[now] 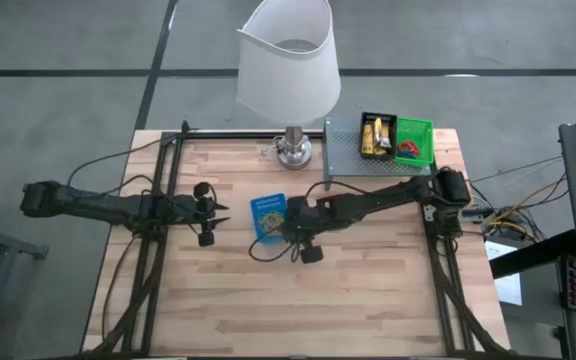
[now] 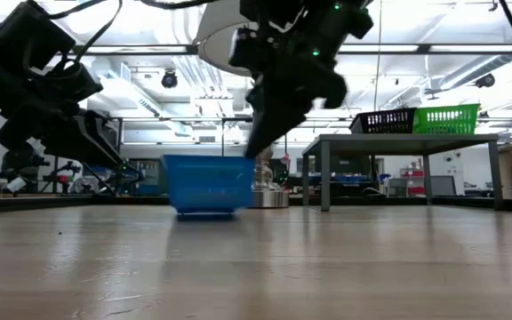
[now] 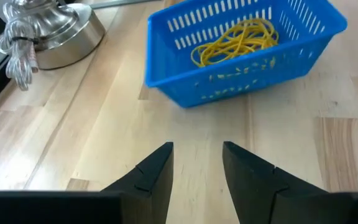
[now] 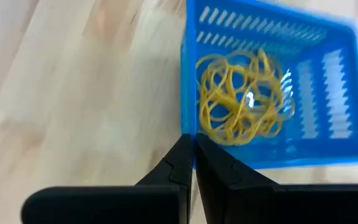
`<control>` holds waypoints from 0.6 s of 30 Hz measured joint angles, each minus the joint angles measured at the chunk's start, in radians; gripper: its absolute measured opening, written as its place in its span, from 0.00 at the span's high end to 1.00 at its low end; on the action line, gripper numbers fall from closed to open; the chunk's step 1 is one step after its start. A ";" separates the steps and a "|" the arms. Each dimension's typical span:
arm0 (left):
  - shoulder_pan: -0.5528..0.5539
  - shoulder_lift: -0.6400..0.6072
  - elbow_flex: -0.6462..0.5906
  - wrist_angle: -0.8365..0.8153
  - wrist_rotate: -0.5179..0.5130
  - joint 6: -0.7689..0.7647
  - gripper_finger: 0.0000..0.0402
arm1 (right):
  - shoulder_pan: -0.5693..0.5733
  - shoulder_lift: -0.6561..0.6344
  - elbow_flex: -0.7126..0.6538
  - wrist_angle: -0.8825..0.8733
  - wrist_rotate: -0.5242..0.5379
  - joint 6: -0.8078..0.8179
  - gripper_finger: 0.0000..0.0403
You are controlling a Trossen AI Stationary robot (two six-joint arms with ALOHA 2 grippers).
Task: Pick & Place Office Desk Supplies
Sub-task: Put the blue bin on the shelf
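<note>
A blue slotted tray (image 1: 268, 215) (image 2: 207, 182) is held just off the wooden table, with a tangle of yellow-tan rubber bands (image 3: 235, 40) (image 4: 241, 99) lying on its floor. My right gripper (image 1: 291, 232) (image 2: 254, 151) (image 4: 192, 155) is shut. It points down at the tray's right-hand wall (image 4: 187, 93), and the right wrist view is blurred. My left gripper (image 1: 220, 212) (image 3: 196, 165) is open and waits a short way left of the tray, level with it. Yellow packets (image 1: 373, 135) lie in a black tray, and red pieces (image 1: 408, 150) lie in a green one. My right gripper has its shut fingertips (image 4: 182, 152) right at the rim of the blue tray's right-hand wall, slanting down from the table's right. They grip the wall. The tray hangs just above the table.
A white-shaded lamp (image 1: 290, 60) stands on its metal base (image 3: 55, 31) behind the blue tray. The grey perforated shelf (image 1: 353, 160) at the far right carries the black tray and the green tray (image 2: 447, 118). Bare wood (image 1: 298, 300) lies toward the near edge.
</note>
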 joint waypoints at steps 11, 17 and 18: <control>0.000 0.001 0.000 -0.013 0.000 0.000 0.64 | 0.002 -0.012 -0.012 -0.200 -0.047 0.061 0.97; 0.000 0.001 0.000 -0.015 0.000 0.000 0.64 | 0.008 -0.016 -0.028 -0.188 -0.047 0.063 0.97; 0.000 0.001 0.000 -0.015 0.000 0.000 0.64 | 0.010 -0.016 -0.028 -0.182 -0.047 0.060 0.97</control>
